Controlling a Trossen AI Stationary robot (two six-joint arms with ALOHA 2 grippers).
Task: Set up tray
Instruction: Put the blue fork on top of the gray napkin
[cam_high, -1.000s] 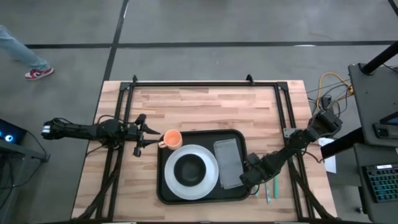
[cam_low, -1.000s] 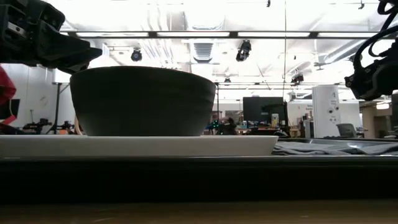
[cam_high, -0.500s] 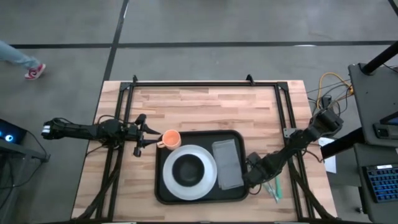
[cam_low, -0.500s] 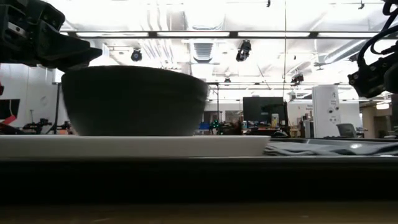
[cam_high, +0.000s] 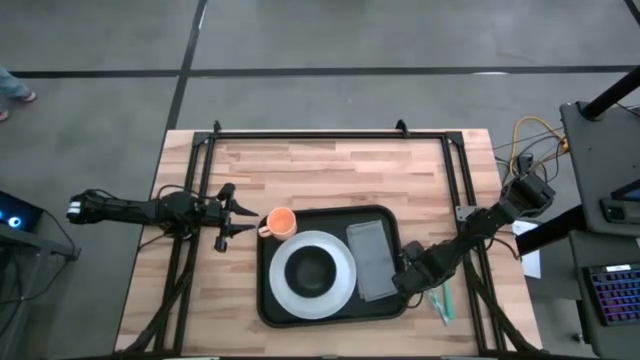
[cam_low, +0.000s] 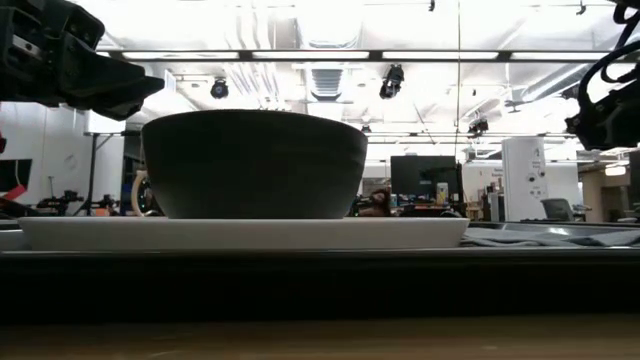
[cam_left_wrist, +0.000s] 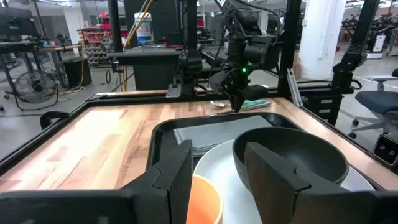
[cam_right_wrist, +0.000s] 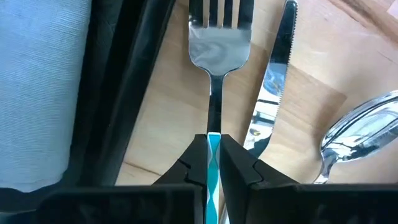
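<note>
— Where's the large black rimmed tray (cam_high: 385, 305)?

— Mid-counter. My right claw (cam_right_wrist: 213, 154) is clamped on the teal-handled steel fork (cam_right_wrist: 214, 43) right of it; my left claw (cam_high: 236, 211) hangs apart, empty.

— Risk?

— I'd say that thin pinch could let the fork swivel.

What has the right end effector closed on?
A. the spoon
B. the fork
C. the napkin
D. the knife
B. In the right wrist view the right end effector is pinched on the fork at its teal handle, while the knife and spoon lie free on the table beside it.
</note>
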